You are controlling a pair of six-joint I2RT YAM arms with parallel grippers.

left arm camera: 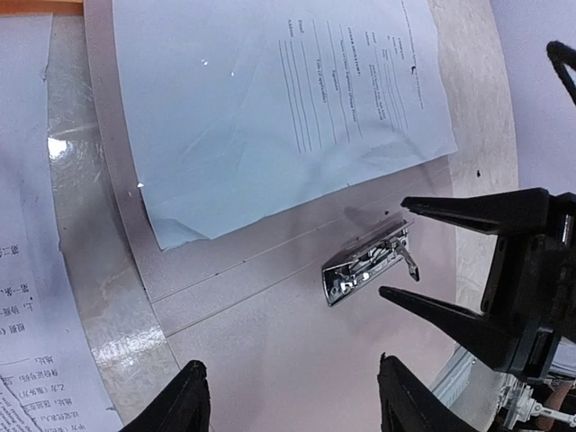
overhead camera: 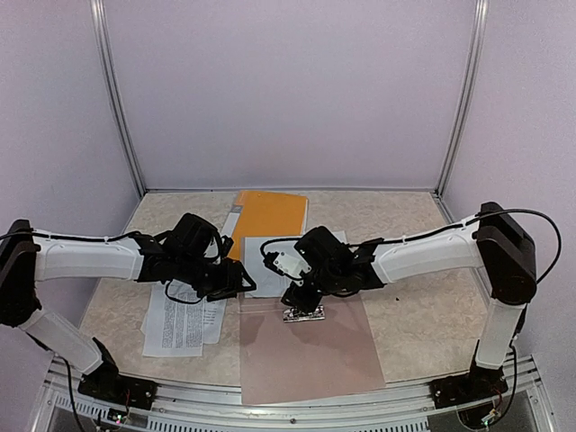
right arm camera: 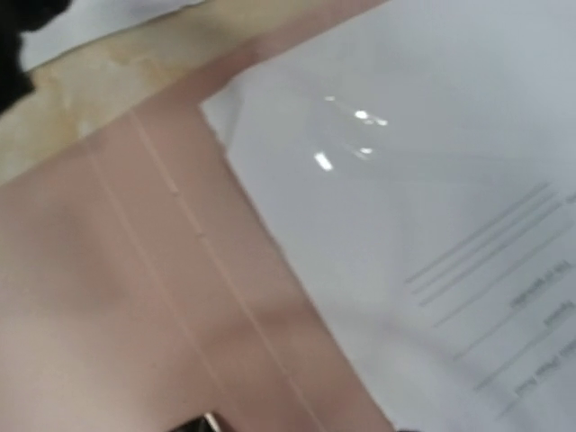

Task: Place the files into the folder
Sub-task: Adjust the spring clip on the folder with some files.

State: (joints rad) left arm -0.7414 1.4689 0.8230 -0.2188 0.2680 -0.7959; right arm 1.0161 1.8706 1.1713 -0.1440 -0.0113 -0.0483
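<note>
Both claws open over folder

The left claw point(left arm camera: 292, 409) gaped wide, empty, above the taupe folder point(overhead camera: 310, 355). The right claw point(left arm camera: 393, 247) stood open at the metal clip point(left arm camera: 364, 265), clamping nothing. One sheet point(left arm camera: 270, 117) lay on the folder beyond the clip; a stack point(overhead camera: 180, 324) lay left of it. Their print was too small to read.

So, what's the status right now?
Left gripper open, right gripper open by clip. One sheet on folder, other sheets on table. Nothing in the way.
</note>
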